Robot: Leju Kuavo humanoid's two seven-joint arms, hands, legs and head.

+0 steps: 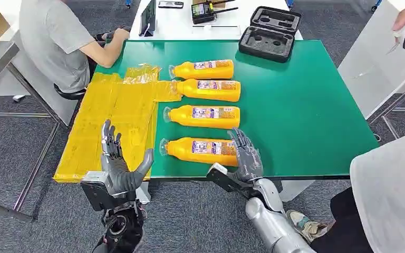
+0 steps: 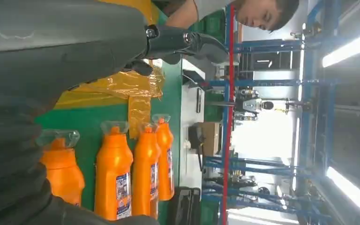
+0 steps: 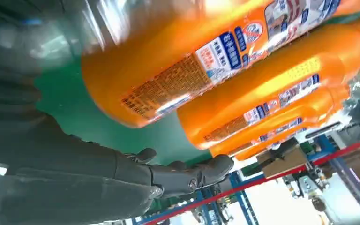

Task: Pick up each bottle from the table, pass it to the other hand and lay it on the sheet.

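The smooth green desk (image 1: 306,116) carries four glossy orange bottles (lying flat): right hand (image 1: 247,155) released beside the nearest bottle (image 1: 200,150); left hand (image 1: 118,163) released at 9 o'clock, over the crinkled yellow sheet (image 1: 111,121).

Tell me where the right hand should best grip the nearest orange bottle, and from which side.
Probably around the broad labelled body of the nearest bottle, near its flat base end rather than the narrow clear cap. It lies on its side, base toward the open right hand, which is already beside that end, so coming from above there looks simplest.
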